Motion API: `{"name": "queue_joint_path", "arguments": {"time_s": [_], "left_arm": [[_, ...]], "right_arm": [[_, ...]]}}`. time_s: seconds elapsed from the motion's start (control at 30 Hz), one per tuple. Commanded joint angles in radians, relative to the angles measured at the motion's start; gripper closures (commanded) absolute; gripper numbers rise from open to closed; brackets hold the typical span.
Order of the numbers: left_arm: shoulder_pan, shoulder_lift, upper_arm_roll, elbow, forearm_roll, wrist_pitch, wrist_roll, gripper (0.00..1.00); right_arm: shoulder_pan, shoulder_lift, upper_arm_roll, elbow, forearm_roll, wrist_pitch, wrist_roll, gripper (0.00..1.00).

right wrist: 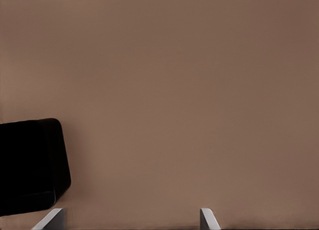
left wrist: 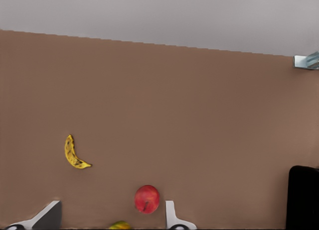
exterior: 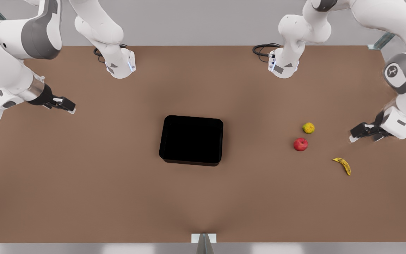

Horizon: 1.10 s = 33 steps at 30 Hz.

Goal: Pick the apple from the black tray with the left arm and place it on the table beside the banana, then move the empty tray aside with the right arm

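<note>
Currently the apple [exterior: 300, 144] is seen resting on the counter [exterior: 83, 183], between the yellow-green fruit [exterior: 308, 128] and the banana [exterior: 342, 165], well apart from the black tray [exterior: 191, 139] at the counter's middle. The left tool [exterior: 360, 135] is held open and empty near the fruit at the front view's right. The right tool [exterior: 65, 105] is likewise held open, gripping nothing, above the counter at the front view's left, away from the tray.

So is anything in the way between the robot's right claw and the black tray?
No. Bare table lies between the right gripper, open at the front view's left, and the black tray.
</note>
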Motion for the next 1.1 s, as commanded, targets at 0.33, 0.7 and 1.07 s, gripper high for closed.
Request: {"name": "queue_joint_path", "arguments": {"time_s": [0.33,0.7,1.07], "left_arm": [[0.048,-0.176,-0.208,-0.257,0.113,-0.052,-0.115,0.00],[0.053,-0.081,-0.238,-0.115,0.122,-0.018,0.006,0.00],[0.059,-0.078,-0.236,-0.126,0.125,-0.018,0.011,0.00]], "right_arm": [[0.712,0.284,0.023,0.084,-0.005,0.241,0.920,0.00],[0.686,0.356,0.020,0.027,-0.084,0.189,0.935,0.04],[0.638,0.304,0.021,-0.109,-0.165,0.215,0.561,0.14]]}}
